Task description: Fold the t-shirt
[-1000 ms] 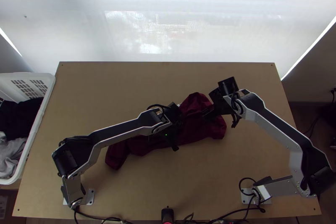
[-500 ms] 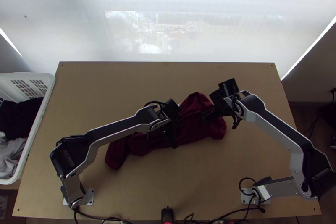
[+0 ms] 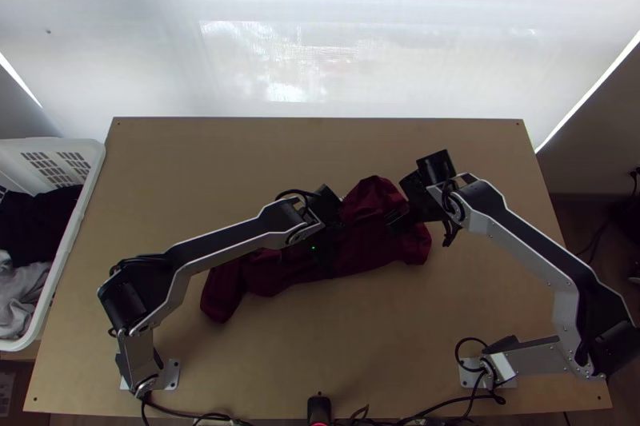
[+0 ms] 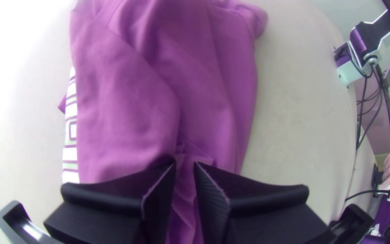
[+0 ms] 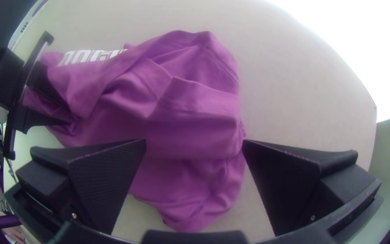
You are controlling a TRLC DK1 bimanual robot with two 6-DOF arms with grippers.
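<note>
Pinching a thick fold is advised for the soft, likely light t-shirt [image 3: 384,248], bunched on the desk [image 3: 200,170], left end effector [image 4: 185,163] narrowly parted over cloth, right end effector [image 5: 195,142] wide, empty.

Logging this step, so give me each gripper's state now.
Left gripper: open a narrow gap, shirt showing between its fingers; can't tell if pinched.
Right gripper: open wide, holding nothing.

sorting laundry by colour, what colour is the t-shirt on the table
The t-shirt is dark red, a maroon; it shows best in the top view.
</note>
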